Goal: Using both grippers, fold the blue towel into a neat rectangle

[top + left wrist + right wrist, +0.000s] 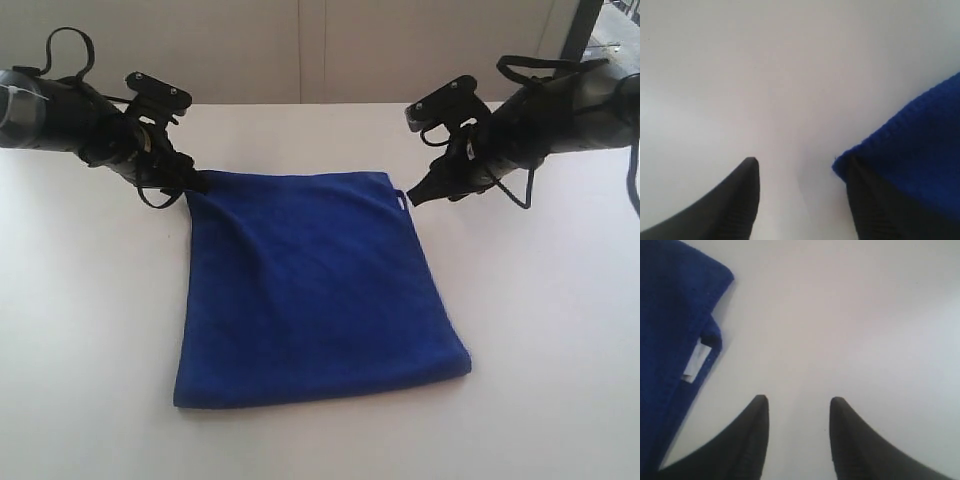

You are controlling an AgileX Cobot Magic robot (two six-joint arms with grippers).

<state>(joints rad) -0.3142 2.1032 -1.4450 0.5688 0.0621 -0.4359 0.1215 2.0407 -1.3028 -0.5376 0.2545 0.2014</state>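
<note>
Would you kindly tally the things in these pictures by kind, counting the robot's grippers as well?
Blue towel: 1
White tag at a towel corner: 1
Grippers: 2, the left gripper and the right gripper
White table: 1
Total: 5

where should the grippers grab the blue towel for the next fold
Probably the two far corners: the blue towel lies flat and doubled, so only its edges offer a pinch. Come in low from each outer side, left gripper at its corner, right gripper at the white tag corner.
</note>
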